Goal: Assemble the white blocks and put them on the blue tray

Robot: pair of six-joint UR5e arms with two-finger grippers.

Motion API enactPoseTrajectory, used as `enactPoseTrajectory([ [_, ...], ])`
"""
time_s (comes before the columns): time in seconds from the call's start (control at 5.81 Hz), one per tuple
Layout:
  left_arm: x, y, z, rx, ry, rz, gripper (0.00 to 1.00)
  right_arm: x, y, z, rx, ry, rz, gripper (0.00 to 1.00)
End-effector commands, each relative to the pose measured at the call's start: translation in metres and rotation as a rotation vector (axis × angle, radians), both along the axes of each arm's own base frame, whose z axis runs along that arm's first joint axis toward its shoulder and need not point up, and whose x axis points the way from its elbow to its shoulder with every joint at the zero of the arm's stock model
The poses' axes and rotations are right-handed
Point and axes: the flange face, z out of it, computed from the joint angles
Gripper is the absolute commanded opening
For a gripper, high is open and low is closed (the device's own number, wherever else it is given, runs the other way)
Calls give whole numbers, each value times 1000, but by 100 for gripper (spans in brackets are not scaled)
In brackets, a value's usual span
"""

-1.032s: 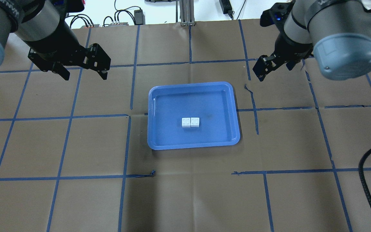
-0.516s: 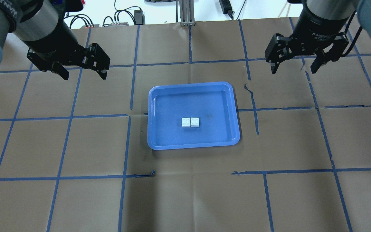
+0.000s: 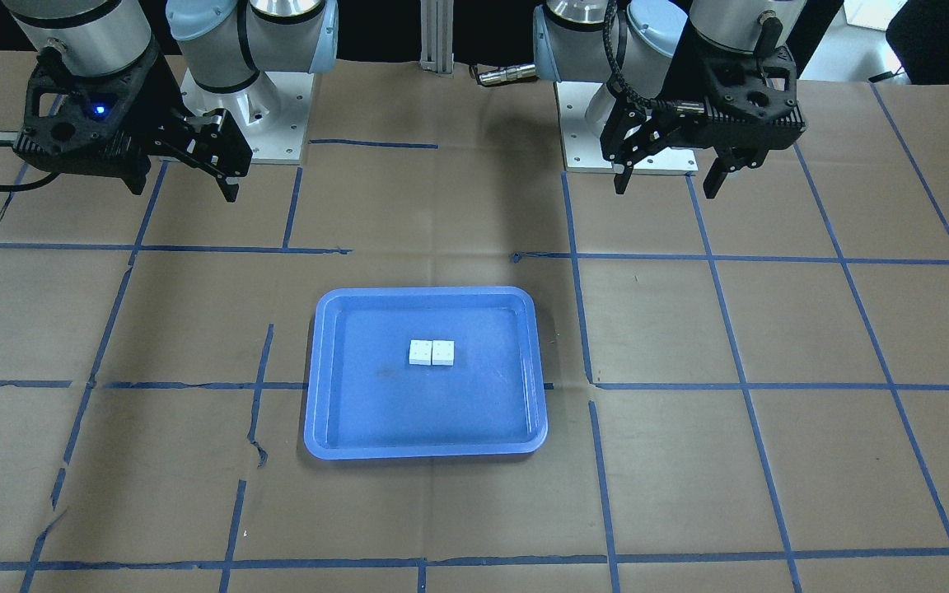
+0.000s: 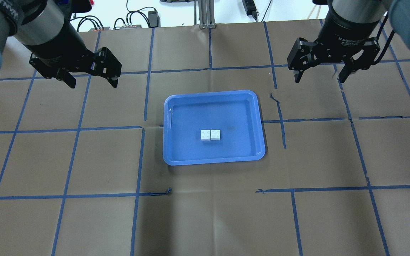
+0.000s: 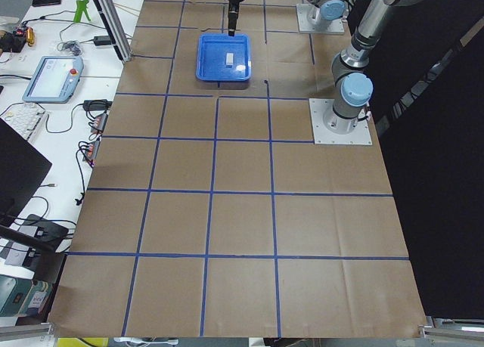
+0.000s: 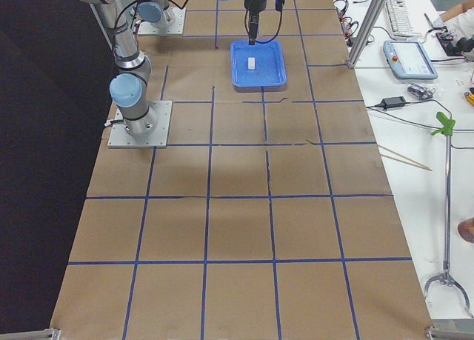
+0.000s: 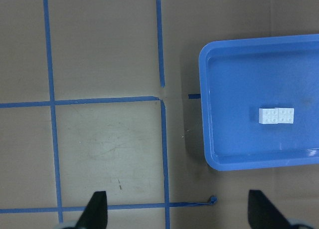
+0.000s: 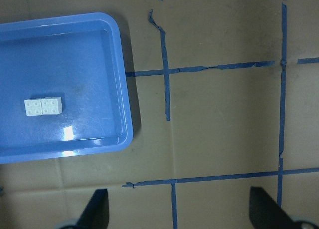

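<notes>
Holding the left gripper (image 4: 94,84) wide open and empty, hanging above the paper-covered table (image 4: 84,160) at about 10 o'clock from the blue tray (image 4: 190,113) in the overhead view, well apart from its rim. Showing the right gripper (image 4: 319,80) parted just as wide, gripping nothing, hovering at about 2 o'clock from the tray, likewise well clear of it. Looking down from both wrist views onto blue tape lines (image 7: 162,39) and part of the tray. Showing the white blocks (image 4: 210,135) lying inside the tray, near its middle and slightly toward 6 o'clock, studs up, sitting side by side and touching along the 9-to-3 line; joined or merely touching, impossible to tell.
</notes>
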Motion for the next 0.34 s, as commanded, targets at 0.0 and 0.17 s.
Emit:
enactPoseTrajectory([
  [0.0,0,0,0,1,0,0,99,0,0,-1,1,-1,0,100],
  [0.17,0,0,0,-1,0,0,99,0,0,-1,1,-1,0,100],
])
